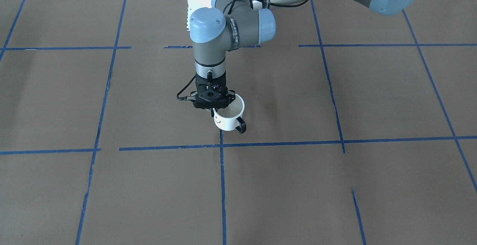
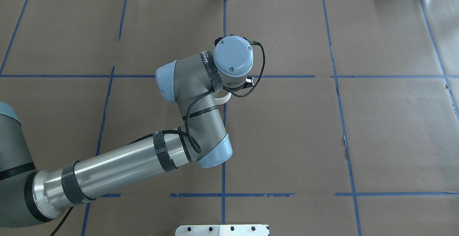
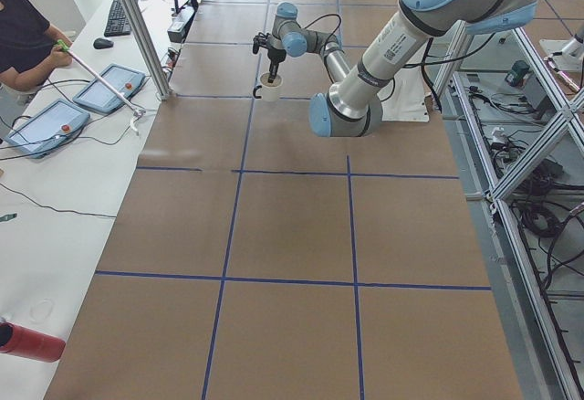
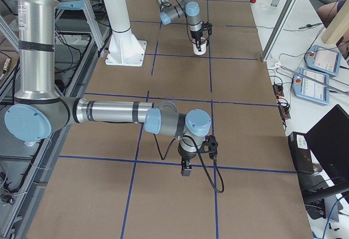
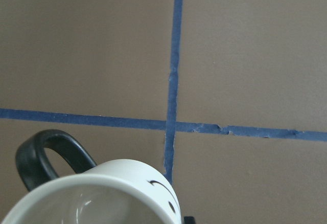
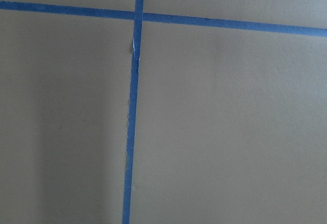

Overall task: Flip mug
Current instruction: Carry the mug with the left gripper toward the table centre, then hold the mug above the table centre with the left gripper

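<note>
The white mug [image 1: 228, 121] with a black smiley face and a black loop handle [image 1: 241, 126] stands upright with its opening up, near a blue tape crossing. My left gripper [image 1: 215, 108] points straight down over the mug's rim and is shut on the rim. The left wrist view shows the mug [image 5: 102, 198] close below, with the handle [image 5: 48, 155] to its left. In the overhead view only a white sliver of the mug [image 2: 224, 99] shows under the wrist. My right gripper [image 4: 185, 169] hangs just above the table far from the mug; I cannot tell whether it is open or shut.
Brown paper with a blue tape grid [image 1: 222, 146] covers the table. A white pedestal base [image 4: 126, 51] stands at the robot's side. An operator [image 3: 23, 39] and tablets [image 3: 109, 88] are beyond the table's far edge.
</note>
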